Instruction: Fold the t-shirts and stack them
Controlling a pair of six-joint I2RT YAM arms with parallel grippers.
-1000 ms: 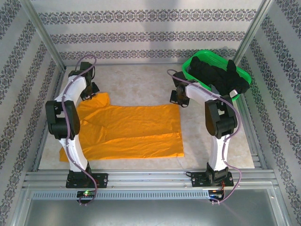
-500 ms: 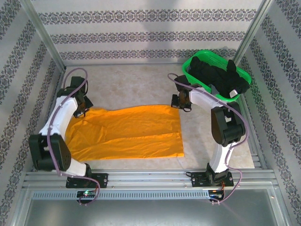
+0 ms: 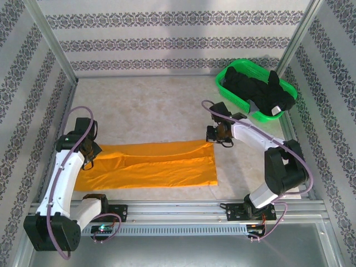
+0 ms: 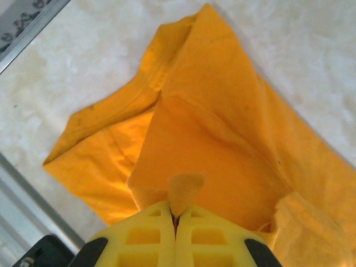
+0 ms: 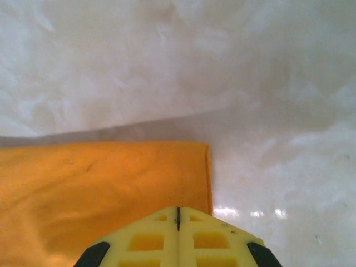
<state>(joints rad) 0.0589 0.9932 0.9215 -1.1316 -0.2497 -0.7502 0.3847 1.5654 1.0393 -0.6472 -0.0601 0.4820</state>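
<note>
The orange shirt (image 3: 150,164) lies on the bench (image 3: 150,105) as a long, low band folded lengthwise, close to the near edge and stretching from the left arm to just short of the right arm's base. The left tool (image 3: 88,153) sits at the band's far left corner. In the left wrist view this tool (image 4: 175,214) is clenched on the shirt (image 4: 222,139): its yellow fingers (image 4: 150,233) meet, and a small tab of orange cloth sticks up between them, with a sleeve and seam bunched just ahead. The right tool (image 3: 218,136) is at the band's far right corner. In the right wrist view its fingers (image 5: 144,239) are pressed together on the edge of the shirt (image 5: 100,178), whose hem runs in under the tips of this tool (image 5: 178,214), with bare bench (image 5: 167,55) beyond. The black shirts (image 3: 256,89) are heaped in the green basket (image 3: 227,92) at the far right corner, well apart from the orange one. A small pale patch (image 3: 276,111) shows on the heap's near end, too small to read.
</note>
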